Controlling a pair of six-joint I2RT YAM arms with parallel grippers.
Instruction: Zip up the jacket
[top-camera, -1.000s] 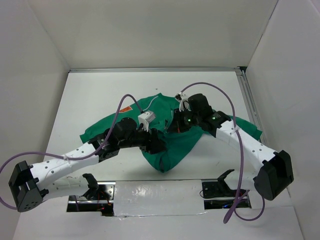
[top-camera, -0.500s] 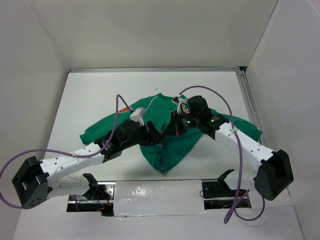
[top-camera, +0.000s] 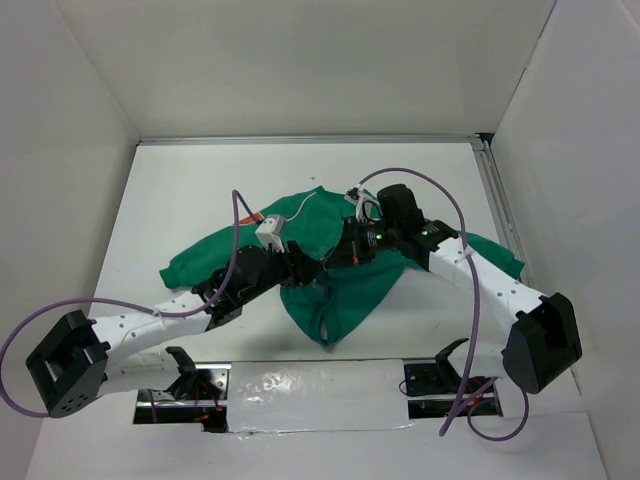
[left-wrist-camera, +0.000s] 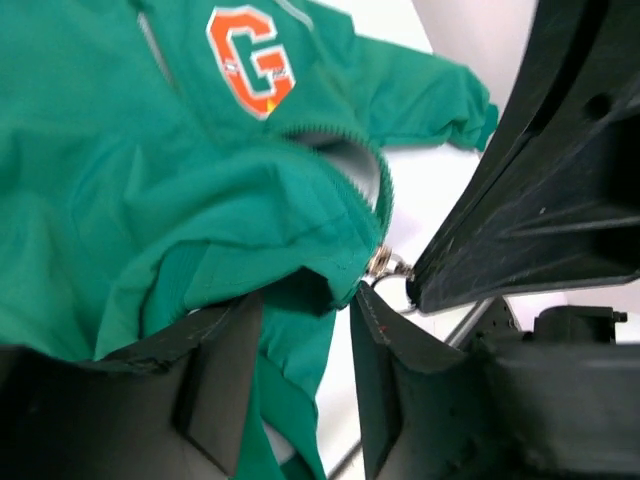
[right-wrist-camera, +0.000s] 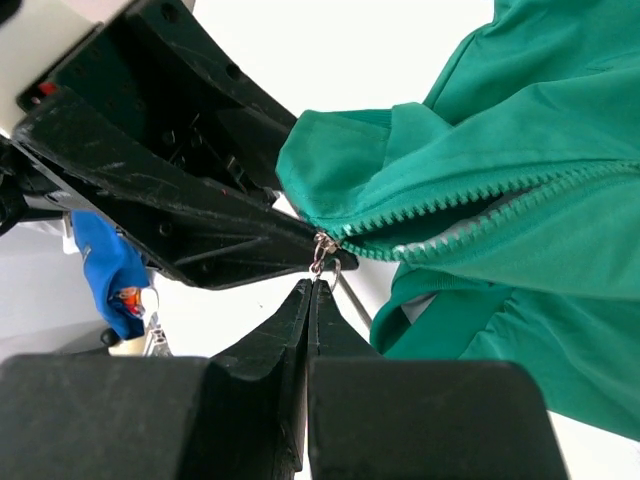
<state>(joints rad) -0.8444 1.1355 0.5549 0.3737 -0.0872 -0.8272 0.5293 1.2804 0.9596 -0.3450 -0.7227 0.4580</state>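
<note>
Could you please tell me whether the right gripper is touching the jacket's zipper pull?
Touching. In the right wrist view the right gripper, shut, pinches the metal zipper pull of the jacket at its tips.

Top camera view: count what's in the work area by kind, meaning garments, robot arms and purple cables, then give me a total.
green jacket: 1
robot arms: 2, the left arm and the right arm
purple cables: 2, the left cable and the right cable
Total: 5
</note>
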